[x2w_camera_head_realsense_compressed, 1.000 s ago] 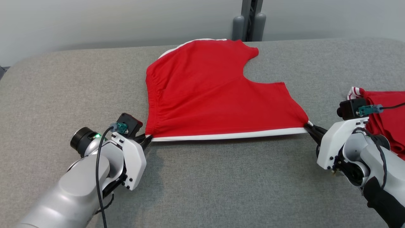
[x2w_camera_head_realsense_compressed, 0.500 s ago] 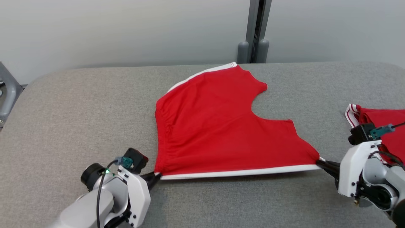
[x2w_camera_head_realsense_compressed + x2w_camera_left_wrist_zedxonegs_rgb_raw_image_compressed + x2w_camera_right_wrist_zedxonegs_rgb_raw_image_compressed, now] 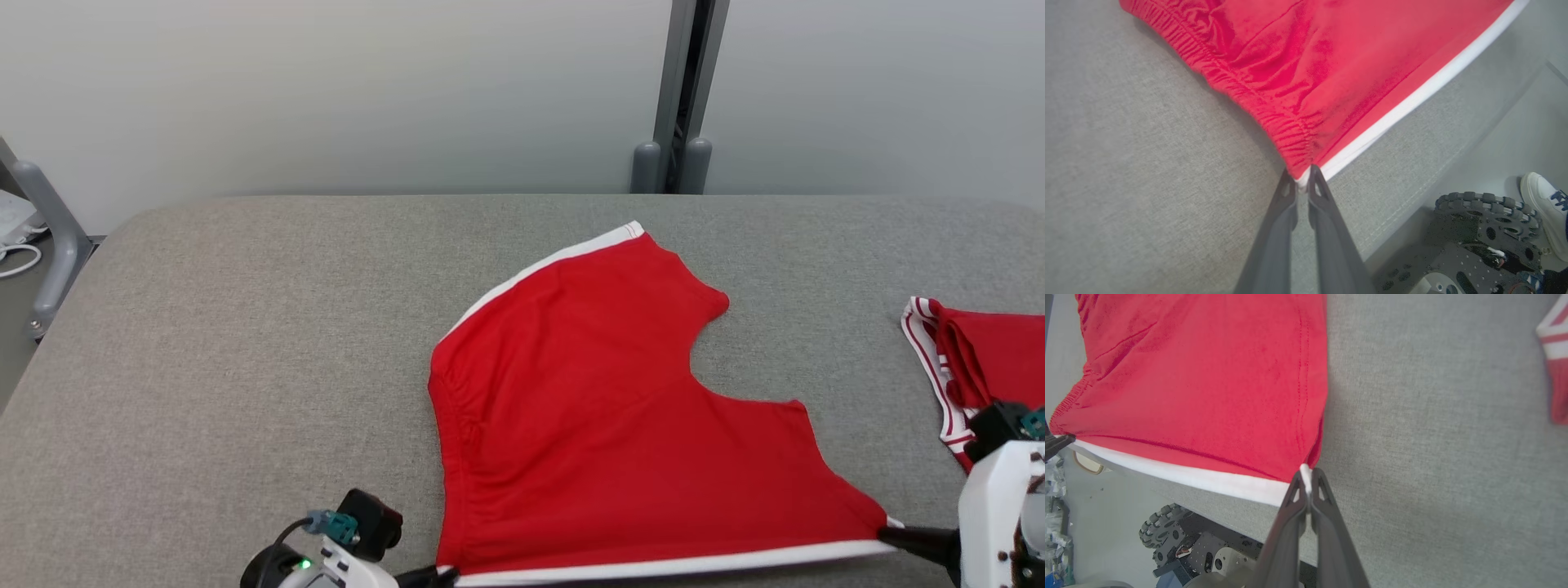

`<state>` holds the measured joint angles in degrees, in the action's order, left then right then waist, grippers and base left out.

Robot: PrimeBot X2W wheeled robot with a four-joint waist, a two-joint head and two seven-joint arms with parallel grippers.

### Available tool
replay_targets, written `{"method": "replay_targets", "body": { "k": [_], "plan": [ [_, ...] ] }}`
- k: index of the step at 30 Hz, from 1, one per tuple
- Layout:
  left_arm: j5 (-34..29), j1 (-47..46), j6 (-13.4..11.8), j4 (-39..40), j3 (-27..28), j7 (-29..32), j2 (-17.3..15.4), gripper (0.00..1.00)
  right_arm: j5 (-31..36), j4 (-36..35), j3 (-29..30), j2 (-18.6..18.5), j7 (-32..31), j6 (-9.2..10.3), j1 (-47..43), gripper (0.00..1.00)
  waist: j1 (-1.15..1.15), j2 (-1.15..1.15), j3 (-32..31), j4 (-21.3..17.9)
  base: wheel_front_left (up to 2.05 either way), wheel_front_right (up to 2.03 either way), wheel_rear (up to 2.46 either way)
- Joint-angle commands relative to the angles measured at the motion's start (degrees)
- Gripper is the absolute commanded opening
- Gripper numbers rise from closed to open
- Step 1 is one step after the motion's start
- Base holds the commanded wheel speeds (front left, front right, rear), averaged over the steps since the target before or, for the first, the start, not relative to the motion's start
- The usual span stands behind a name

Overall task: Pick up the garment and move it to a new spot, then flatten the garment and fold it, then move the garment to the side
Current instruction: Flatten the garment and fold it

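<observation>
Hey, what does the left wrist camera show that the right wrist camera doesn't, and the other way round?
Left wrist view: a person's white shoe on the floor.

Right wrist view: a second red-and-white garment at the frame's edge, the stitched leg hem, and the right gripper, jaws shut on a corner.

Shared: the red shorts with their gathered elastic waistband and white stripe, the grey padded table, the robot's wheeled base, and the left gripper, jaws shut on the other corner.
</observation>
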<state>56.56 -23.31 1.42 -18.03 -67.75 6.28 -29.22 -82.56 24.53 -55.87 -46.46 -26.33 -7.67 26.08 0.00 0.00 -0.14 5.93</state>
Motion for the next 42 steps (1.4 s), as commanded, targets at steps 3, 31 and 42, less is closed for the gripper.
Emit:
{"method": "replay_targets", "body": {
  "k": [3,31,42],
  "plan": [
    [2.7,3.3,-1.4,3.9,0.6,1.2,-2.9,0.0,-1.1,-1.6,0.3,-3.7,-2.5,0.34,-2.4,0.0,0.0,0.0,-0.2,0.0,0.0,0.0,0.0],
    [21.3,1.3,3.4,19.2,8.4,6.6,-1.3,0.0,1.2,-7.4,10.4,-4.8,-10.6,0.2,9.7,0.0,0.0,0.0,7.5,7.3,0.0,0.0,0.0],
    [27.0,-4.8,5.8,16.4,12.2,8.2,2.6,0.0,7.8,0.2,13.8,1.2,-17.0,0.2,22.6,0.0,0.0,0.0,13.2,13.0,0.0,0.0,0.0]
  ]
}}
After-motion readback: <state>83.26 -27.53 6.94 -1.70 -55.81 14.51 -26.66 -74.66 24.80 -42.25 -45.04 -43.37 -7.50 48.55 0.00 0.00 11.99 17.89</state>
